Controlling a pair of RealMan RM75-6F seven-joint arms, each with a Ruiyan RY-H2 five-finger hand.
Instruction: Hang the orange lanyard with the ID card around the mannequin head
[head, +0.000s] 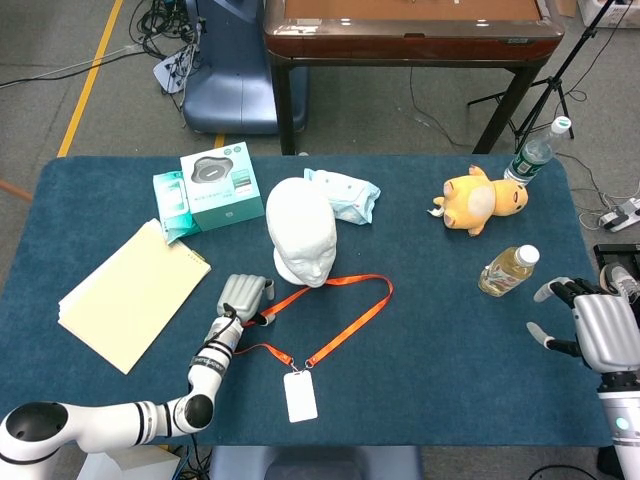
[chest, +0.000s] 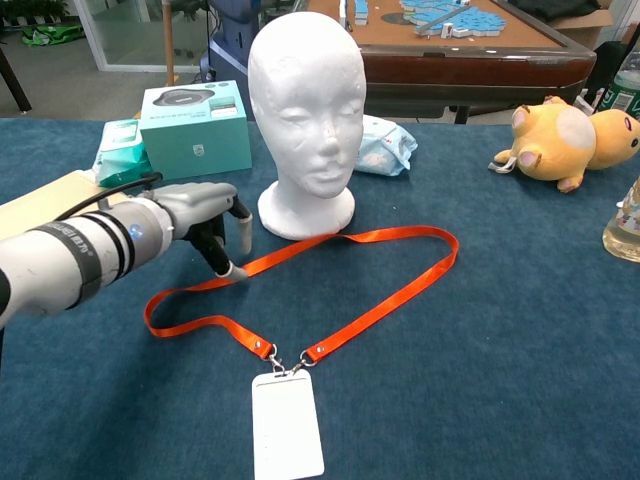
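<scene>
Orange lanyard (chest: 330, 275) lies flat in a loop on the blue table (head: 450, 340) at centre frame, its far edge touching the base of the white mannequin head (chest: 306, 110), the ID card (chest: 286, 424) nearest the camera. The left hand (chest: 205, 215) presses its fingers (chest: 226, 262) down on the strap; whether they pinch it is hard to make out. At lower right, partly cut off, the right hand (head: 595, 325) hovers with fingers spread, holding nothing. A bottle (head: 508, 270) of yellowish liquid stands near it.
</scene>
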